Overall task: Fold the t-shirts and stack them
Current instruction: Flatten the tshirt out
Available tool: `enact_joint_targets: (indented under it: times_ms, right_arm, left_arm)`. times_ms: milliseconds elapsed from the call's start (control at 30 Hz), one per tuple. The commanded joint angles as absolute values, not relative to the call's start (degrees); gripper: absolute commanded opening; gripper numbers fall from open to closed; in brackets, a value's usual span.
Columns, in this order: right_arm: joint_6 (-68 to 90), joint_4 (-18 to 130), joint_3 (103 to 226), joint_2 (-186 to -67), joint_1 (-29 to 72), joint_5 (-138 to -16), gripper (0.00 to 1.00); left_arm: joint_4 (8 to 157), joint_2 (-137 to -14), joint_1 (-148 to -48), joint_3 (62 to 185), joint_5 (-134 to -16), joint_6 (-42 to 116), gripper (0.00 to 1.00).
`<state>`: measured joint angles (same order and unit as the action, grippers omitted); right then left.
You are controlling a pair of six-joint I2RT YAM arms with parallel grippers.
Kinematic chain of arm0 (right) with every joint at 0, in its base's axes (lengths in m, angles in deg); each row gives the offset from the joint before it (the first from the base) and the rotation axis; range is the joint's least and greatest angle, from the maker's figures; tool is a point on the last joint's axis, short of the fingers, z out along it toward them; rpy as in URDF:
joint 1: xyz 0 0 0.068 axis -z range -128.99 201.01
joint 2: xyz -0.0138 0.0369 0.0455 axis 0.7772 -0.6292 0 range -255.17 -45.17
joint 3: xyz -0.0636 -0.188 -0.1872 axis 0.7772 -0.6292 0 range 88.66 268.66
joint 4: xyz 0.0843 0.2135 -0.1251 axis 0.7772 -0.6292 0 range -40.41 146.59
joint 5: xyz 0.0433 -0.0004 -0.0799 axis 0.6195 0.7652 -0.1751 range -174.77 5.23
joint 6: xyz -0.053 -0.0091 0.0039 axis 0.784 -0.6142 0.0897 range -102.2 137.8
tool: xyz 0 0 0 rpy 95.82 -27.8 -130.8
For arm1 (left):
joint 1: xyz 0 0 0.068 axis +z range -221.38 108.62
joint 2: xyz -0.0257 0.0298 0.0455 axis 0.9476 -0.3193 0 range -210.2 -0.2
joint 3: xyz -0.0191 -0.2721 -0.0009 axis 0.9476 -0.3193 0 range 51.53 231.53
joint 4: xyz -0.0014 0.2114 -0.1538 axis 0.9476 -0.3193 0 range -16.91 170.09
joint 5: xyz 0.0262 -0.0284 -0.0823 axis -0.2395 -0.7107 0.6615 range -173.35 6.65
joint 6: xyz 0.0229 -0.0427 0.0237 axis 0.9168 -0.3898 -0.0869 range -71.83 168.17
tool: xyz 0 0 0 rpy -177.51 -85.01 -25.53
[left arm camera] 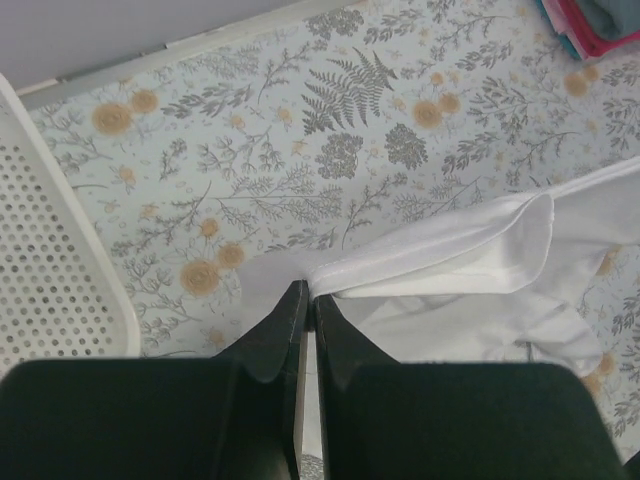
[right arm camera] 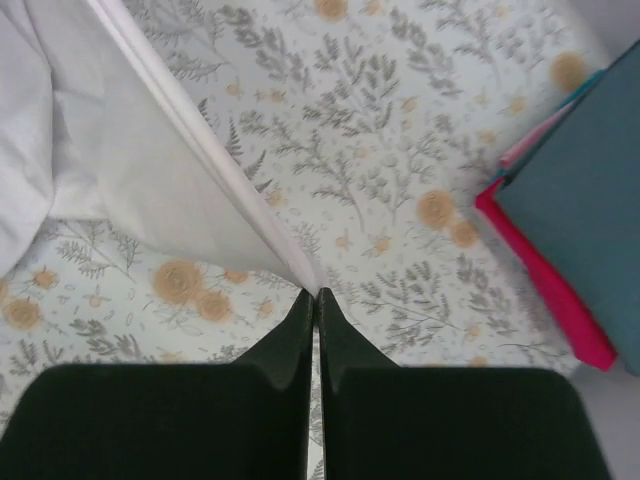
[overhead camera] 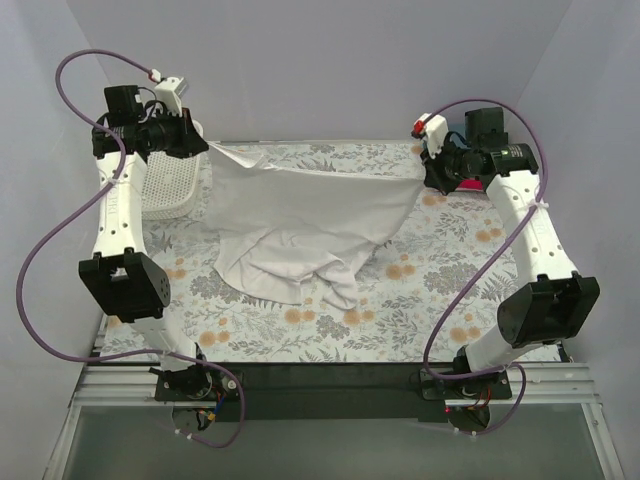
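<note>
Top external, left pincer [overhead camera: 206,147] and right pincer [overhead camera: 427,176] clamping white shirt [overhead camera: 300,220] edge

One white t-shirt [overhead camera: 300,220], one folded teal shirt [right arm camera: 590,170], one red shirt [right arm camera: 548,292], one basket [overhead camera: 165,190], two claws [left arm camera: 306,298] [right arm camera: 316,298]

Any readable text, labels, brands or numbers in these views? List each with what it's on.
None readable. The white shirt, folded teal shirt, folded red shirt, mesh basket and floral table cloth show no lettering or logo in view.
</note>
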<state>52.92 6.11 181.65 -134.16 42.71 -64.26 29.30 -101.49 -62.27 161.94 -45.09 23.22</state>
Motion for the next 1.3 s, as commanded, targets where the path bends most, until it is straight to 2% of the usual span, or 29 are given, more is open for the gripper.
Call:
enact_joint_targets:
  times_ms: [0, 433, 600, 767, 933, 1100, 1267]
  right_arm:
    - [52.26, 5.87, 187.70, -133.76, 42.75, -68.07, 0.01]
    - [50.50, 15.72, 199.66, -127.80, 43.10, -77.74, 0.01]
    - [49.97, 17.30, 202.21, -120.95, 43.18, -80.02, 0.01]
    - [50.41, 21.16, 198.71, -111.45, 43.18, -83.35, 0.01]
    - [51.64, 25.47, 197.47, -101.51, 43.18, -86.25, 0.01]
    - [53.13, 27.76, 200.36, -96.94, 43.18, -88.11, 0.01]
    - [56.38, 28.20, 202.21, -97.55, 43.18, -87.06, 0.01]
  left_arm:
    - [28.14, -101.89, -61.97, 166.22, -44.76, 22.07, 0.00]
    - [41.58, -91.09, -61.97, 167.19, -49.77, 17.33, 0.00]
    - [43.87, -80.30, -61.97, 166.32, -51.26, 16.45, 0.00]
    - [47.30, -66.84, -61.97, 159.04, -55.40, 16.53, 0.00]
    - [49.41, -54.72, -61.97, 157.08, -58.73, 16.71, 0.00]
    - [47.48, -50.30, -61.97, 161.38, -61.46, 17.32, 0.00]
    - [43.09, -52.58, -61.97, 168.15, -66.80, 18.73, 0.00]
